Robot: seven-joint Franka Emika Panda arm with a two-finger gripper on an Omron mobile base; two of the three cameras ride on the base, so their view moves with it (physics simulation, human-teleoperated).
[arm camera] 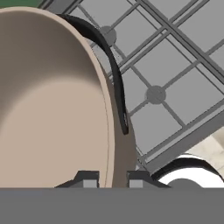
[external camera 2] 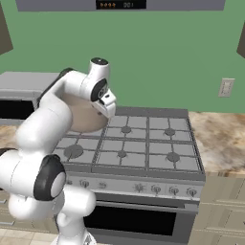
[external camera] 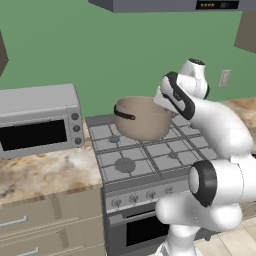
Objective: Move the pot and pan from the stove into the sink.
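The tan-brown pot (external camera: 142,119) with a pale inside (arm camera: 48,100) and a dark side handle (arm camera: 114,74) hangs slightly tilted just above the back left of the stove (external camera: 135,162). My gripper (arm camera: 113,180) is shut on the pot's rim, one fingertip inside the wall and one outside. In the right base view the arm covers most of the pot (external camera 2: 85,119), and the gripper (external camera 2: 106,109) sits at its right edge. The stove's grates (external camera 2: 143,143) have nothing on them where they show. The pan and the sink are out of view.
A grey microwave (external camera: 37,120) stands on the speckled counter (external camera: 45,172) left of the stove. More counter (external camera 2: 220,139) lies to the right, below a wall outlet (external camera 2: 226,87). A range hood (external camera: 165,5) hangs overhead. Knobs (external camera 2: 139,187) line the stove front.
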